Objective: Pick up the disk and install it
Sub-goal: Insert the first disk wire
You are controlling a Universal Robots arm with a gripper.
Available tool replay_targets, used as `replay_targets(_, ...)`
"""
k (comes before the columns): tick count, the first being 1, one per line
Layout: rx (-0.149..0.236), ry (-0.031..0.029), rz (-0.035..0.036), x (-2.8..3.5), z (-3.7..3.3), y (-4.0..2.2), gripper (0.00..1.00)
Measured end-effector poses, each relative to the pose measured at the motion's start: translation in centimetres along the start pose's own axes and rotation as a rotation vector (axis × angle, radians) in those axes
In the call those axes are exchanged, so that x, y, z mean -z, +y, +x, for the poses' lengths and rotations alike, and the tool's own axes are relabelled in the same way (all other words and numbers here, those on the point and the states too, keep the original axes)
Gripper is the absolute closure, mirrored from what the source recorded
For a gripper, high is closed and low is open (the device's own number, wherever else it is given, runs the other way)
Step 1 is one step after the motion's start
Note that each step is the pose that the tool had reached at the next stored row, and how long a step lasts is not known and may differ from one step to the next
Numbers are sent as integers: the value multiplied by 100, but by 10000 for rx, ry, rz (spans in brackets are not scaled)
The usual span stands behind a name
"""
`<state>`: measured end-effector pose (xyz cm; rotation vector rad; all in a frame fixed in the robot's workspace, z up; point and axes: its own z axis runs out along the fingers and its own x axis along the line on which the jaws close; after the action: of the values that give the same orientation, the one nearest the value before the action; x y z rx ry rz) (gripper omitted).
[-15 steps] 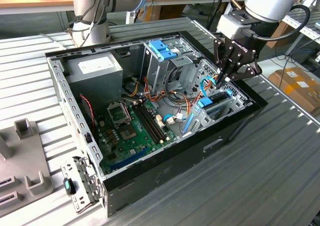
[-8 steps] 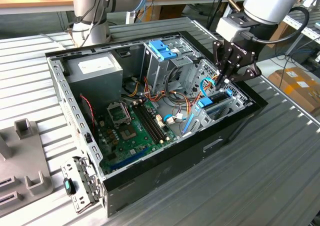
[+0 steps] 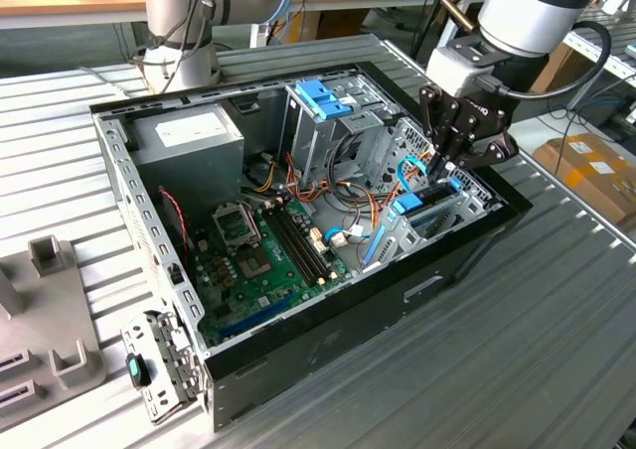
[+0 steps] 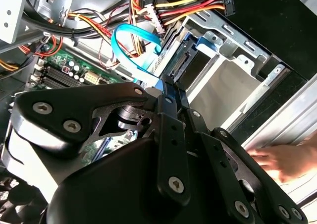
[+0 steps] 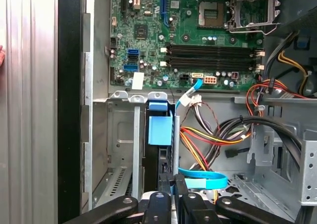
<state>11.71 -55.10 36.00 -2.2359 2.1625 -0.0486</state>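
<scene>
The disk [image 3: 409, 206] stands on edge in the metal drive bay [image 3: 467, 206] at the case's end on the exterior view's right. Its blue plastic frame [image 5: 159, 127] runs along the edge that faces up. The second wrist view shows the disk's dark connector end [image 4: 181, 63] inside the bay. My black gripper [image 3: 444, 171] reaches down into that bay. Its fingers [image 5: 164, 184] are shut, close together, with the tips [image 4: 168, 92] against the end of the disk's blue frame. I cannot tell whether they pinch anything.
The open computer case [image 3: 328, 335] lies on a ribbed metal table. It holds a motherboard [image 3: 258, 260], a grey power-supply box [image 3: 189, 136] and a tall cage with a blue top [image 3: 323, 101]. A blue flat cable [image 5: 203, 178] and wire bundles pass close to the fingers. A person's hand [image 4: 277, 159] rests beside the case.
</scene>
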Motion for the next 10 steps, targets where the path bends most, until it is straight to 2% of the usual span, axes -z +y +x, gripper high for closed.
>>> replay_targets(9,307,1,370,-33,10,50,84)
replay_targets(10,312,2,376,-33,10,51,84)
